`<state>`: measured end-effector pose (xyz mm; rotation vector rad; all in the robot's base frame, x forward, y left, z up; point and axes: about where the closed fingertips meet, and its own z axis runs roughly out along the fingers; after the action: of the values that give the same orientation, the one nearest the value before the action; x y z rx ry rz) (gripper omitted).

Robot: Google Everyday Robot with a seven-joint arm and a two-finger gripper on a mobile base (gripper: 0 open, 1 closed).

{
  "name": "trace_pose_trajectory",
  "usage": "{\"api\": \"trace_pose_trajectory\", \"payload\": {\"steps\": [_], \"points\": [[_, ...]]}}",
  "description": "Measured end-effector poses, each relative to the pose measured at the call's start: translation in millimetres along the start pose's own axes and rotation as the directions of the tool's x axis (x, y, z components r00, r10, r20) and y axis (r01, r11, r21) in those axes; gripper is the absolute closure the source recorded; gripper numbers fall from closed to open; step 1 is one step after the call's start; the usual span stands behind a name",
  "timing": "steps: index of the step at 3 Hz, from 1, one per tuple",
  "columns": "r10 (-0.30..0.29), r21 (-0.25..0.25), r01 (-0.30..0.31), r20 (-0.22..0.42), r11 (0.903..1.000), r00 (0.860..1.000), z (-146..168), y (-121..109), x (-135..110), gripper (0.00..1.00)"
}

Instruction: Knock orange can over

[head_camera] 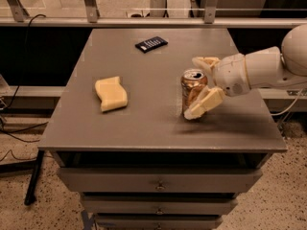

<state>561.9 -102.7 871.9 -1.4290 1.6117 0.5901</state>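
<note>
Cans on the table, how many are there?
1. The small orange-copper aluminium drink can stands upright on the right of the grey table, inside the open white end effector. None seem hidden.

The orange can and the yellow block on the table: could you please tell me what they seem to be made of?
The can looks like thin metal, probably aluminium: glossy copper-orange body, silvery top. The block looks like soft foam, likely a sponge: matte, pale, wavy-edged. The tool is open, one finger behind the can and one in front.
</note>
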Motion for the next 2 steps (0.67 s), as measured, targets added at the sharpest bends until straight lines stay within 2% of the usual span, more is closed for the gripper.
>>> {"api": "trace_pose_trajectory", "payload": {"steps": [1,2], "points": [[-0.003,-0.005,0.003,0.049,1.0,0.999,30,-17,-27,0.0],[-0.005,-0.01,0.006,0.069,0.9999,0.998,58,-34,-50,0.0]]}}
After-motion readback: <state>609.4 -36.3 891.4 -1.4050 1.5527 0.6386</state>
